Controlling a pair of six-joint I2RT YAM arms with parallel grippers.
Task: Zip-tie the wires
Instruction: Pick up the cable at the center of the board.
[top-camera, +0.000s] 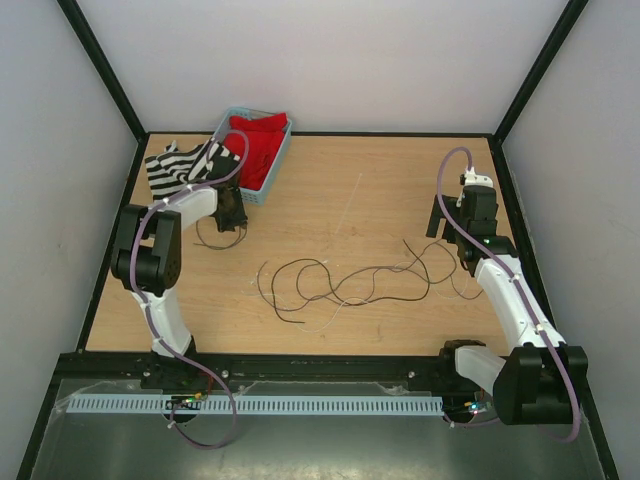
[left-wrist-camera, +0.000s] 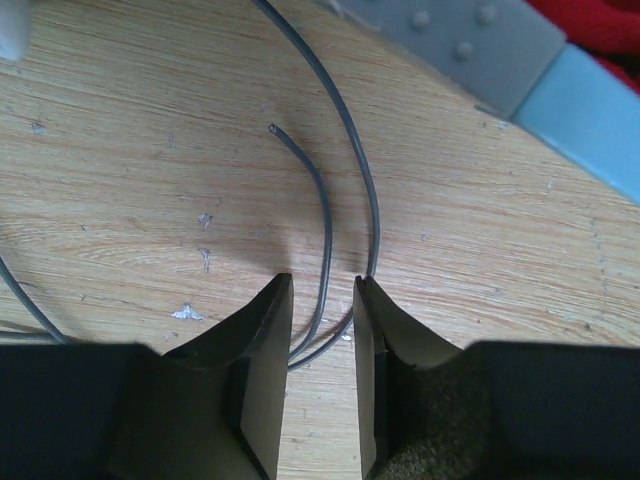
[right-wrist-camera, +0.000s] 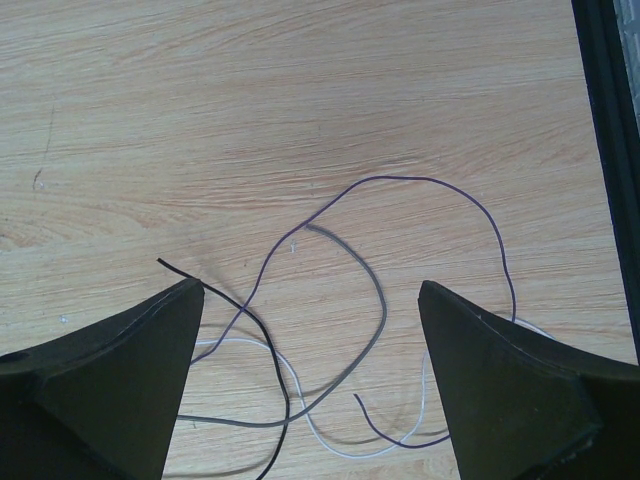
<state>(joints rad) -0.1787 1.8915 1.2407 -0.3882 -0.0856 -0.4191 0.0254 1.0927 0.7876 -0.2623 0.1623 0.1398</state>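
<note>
Sprawling in loose loops across the wooden table (top-camera: 320, 180), the wires (top-camera: 340, 280) lie unbundled, so the right gripper (right-wrist-camera: 310, 285) hovers wide open over their right-hand tangle while the left gripper (left-wrist-camera: 320, 300), near the blue basket (top-camera: 262, 170), straddles one stray strand with jaws narrowly parted, likely to gather it.

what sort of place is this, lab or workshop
Likely a robot lab test cell: a wooden table boxed in by plain white walls, left arm and right arm bolted at its near edge, and staged props, loose wires and a blue basket.
</note>
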